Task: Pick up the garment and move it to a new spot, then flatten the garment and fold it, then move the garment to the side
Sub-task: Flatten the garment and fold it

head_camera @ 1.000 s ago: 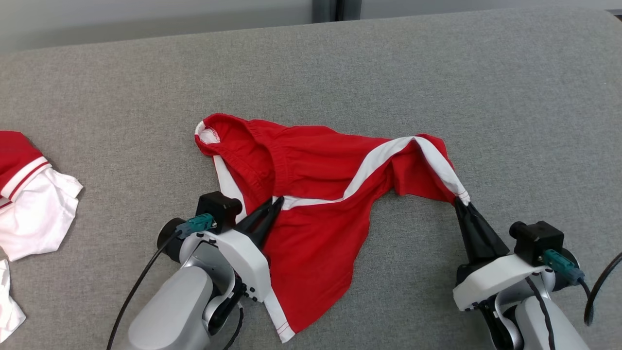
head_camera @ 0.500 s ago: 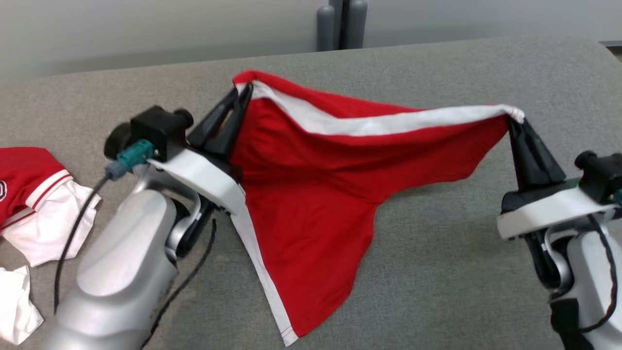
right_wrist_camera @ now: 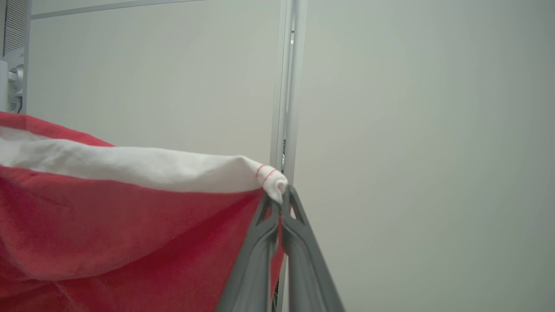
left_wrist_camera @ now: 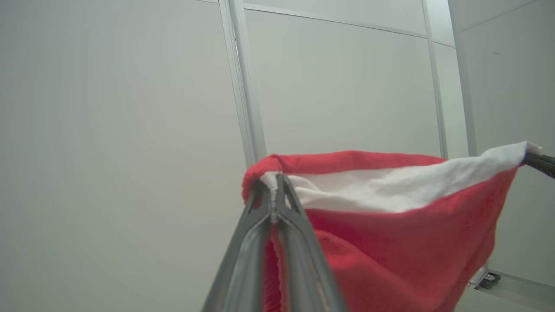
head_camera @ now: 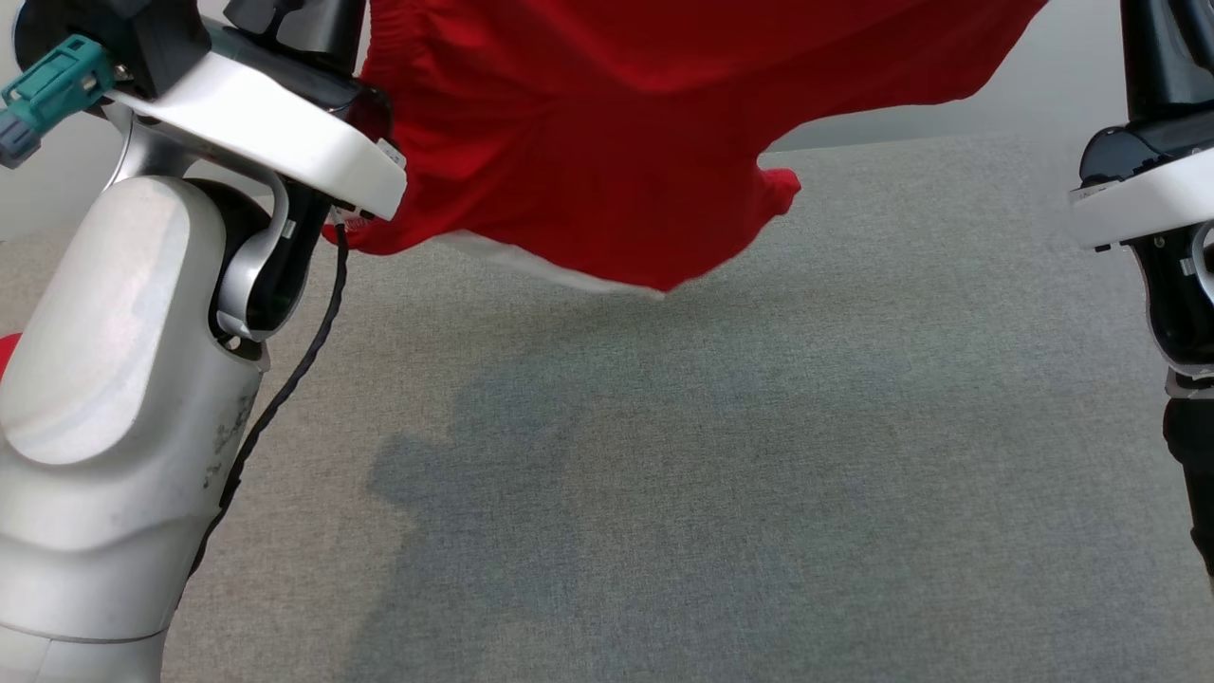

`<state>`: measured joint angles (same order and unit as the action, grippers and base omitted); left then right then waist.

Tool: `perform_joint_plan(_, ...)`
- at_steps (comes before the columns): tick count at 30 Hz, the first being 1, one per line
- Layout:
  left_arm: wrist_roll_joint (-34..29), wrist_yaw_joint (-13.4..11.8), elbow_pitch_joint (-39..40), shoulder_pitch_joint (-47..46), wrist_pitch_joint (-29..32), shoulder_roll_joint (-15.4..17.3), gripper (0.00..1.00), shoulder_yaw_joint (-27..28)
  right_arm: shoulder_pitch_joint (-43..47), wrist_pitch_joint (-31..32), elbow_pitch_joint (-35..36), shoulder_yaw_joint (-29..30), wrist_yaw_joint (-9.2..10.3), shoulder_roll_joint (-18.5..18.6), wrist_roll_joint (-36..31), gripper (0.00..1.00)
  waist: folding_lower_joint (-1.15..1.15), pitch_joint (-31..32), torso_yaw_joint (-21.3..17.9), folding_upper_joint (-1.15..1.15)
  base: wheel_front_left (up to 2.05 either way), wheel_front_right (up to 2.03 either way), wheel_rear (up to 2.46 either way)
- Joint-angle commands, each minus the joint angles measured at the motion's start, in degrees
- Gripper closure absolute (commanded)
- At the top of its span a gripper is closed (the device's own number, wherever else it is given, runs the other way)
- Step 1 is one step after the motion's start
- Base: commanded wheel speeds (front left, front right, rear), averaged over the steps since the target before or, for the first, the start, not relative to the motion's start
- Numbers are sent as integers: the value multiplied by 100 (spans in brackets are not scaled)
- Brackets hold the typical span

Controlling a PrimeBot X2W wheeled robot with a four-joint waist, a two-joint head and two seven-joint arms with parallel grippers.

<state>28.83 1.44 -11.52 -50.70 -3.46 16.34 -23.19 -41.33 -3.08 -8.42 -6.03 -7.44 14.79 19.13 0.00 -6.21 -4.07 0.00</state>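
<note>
My left gripper [left_wrist_camera: 273, 186] and right gripper [right_wrist_camera: 281, 195], both clamped on white-banded corners, hold the red garment [head_camera: 588, 142] stretched between them, sagging in folds above the grey surface [head_camera: 759, 493].

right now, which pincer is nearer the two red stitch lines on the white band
Right. The right pincer is shut on a corner of the garment, just beside the stitch lines. The left pincer is shut on the opposite end of the same white band.
</note>
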Motion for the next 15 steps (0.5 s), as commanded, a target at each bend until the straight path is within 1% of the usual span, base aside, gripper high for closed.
perform_joint_plan(1, 37, -32, 44, -59, 27, -1, 100, 8, -81, 90, -23, -11, -9, 10, 44, 100, 0, -3, 19, 0, 0, 0, 0)
perform_joint_plan(6, 73, -65, 62, -97, -7, -36, 100, 15, -352, 273, -106, -39, -9, -67, 191, 100, 0, -134, 65, 0, 0, 0, 0)
perform_joint_plan(9, 115, -24, -54, -204, -74, -72, 100, 40, -552, 357, -263, -53, -9, -115, 302, 100, 0, -335, 75, 0, 0, 0, 0)
perform_joint_plan(12, 166, 3, -311, -373, -167, -159, 100, 79, -896, 383, -499, -77, -9, -180, 465, 100, 0, -639, 78, 0, 0, 0, 0)
perform_joint_plan(15, 174, 27, -694, -691, -391, -246, 100, 149, -1343, 261, -828, -151, -10, -361, 715, 100, 0, -983, 48, 0, 0, 0, 0)
